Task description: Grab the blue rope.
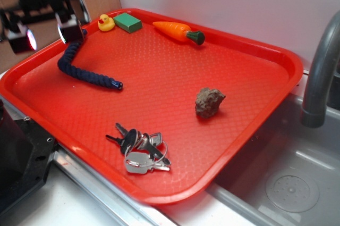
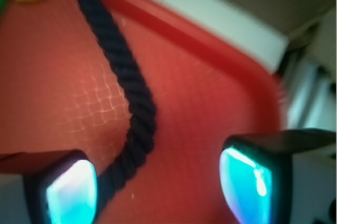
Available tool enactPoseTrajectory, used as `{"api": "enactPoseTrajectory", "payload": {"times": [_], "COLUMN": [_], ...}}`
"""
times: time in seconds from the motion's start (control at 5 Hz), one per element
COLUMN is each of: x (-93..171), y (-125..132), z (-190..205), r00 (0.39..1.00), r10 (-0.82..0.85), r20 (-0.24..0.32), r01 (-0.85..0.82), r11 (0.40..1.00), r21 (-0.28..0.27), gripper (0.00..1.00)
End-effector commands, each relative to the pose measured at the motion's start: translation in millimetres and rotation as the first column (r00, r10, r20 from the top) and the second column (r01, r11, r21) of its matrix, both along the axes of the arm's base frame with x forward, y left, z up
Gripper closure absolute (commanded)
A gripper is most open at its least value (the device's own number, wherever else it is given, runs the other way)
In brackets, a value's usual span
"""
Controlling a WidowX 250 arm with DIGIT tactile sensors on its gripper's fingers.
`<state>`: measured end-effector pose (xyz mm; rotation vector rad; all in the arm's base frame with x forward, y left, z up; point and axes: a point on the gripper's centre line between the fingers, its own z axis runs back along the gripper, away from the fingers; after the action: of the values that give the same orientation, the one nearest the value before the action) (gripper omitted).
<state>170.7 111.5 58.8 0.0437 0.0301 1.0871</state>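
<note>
Toy kitchen: grey sink [image 1: 297, 183] and faucet [image 1: 319, 72] beside tray [image 1: 255, 56].

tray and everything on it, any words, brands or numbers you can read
None can be read in either view.
keys: any stamping is too small to make out.
green block, duck, carrot, rock, blue rope, tray: no marking visible.
gripper: only glowing pads, no lettering; the wrist view is blurred.

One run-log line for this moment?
stage: approach | claw: open, one pad by blue rope | rope: flat on red tray, not gripped
</note>
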Motion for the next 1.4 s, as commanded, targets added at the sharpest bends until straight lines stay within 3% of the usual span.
{"api": "enactPoseTrajectory", "payload": {"times": [0.0, 0.2, 0.4, 0.8, 1.0, 1.2], "x": [-2, -2, -3, 2, 12, 22], "y": [3, -1, -4, -10, -26, -46], "z": [-40, -50, -54, -21, 20, 67], "r00": [0.999, 1.0, 0.999, 0.992, 0.968, 0.876], "r10": [-0.021, -0.006, 0.009, -0.121, -0.25, -0.482], "r20": [0.037, 0.007, -0.032, -0.023, 0.005, -0.006], "r01": [0.022, 0.006, -0.011, 0.122, 0.246, 0.468], "r11": [0.999, 0.998, 0.997, 0.992, 0.956, 0.849], "r21": [-0.034, -0.055, -0.075, 0.034, 0.162, 0.247], "gripper": [0.0, 0.0, 1.0, 1.0, 1.0, 1.0]}}
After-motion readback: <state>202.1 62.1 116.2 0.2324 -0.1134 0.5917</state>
